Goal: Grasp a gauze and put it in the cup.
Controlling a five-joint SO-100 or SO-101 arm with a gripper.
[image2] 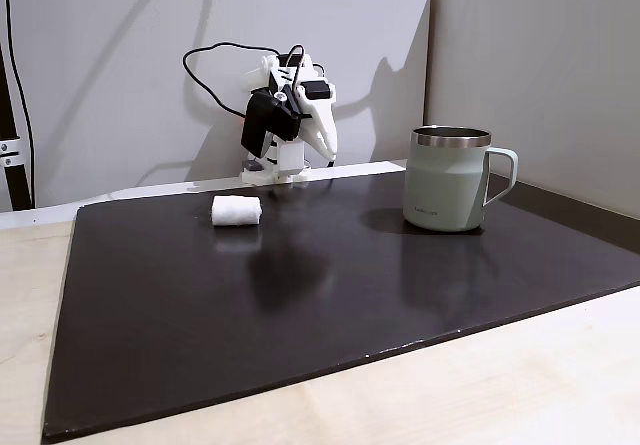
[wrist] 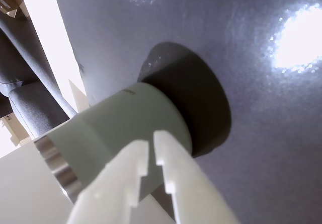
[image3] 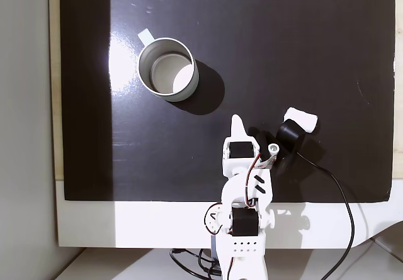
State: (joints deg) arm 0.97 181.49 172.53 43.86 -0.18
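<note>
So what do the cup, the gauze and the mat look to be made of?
The cup: probably metal with a matte sage-green coating, since the bare rim shines like steel. The gauze: a soft white fabric roll, to judge by its fuzzy, slightly squashed outline. The mat: a dark, smooth sheet, perhaps vinyl or rubber, given the glossy lamp reflections.

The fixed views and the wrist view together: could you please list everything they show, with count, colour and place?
gauze: one, white roll, on the mat, to the left of the cup in a fixed view.
cup: one, pale green with a steel rim, upright on the mat, nothing visible inside.
mat: one, dark and glossy, covering the table.
table: one, light wood.
cable: one, black, running from the arm.
arm: one, white, folded at the mat's edge.
gripper: one, white, fingers close together, holding nothing.
</note>
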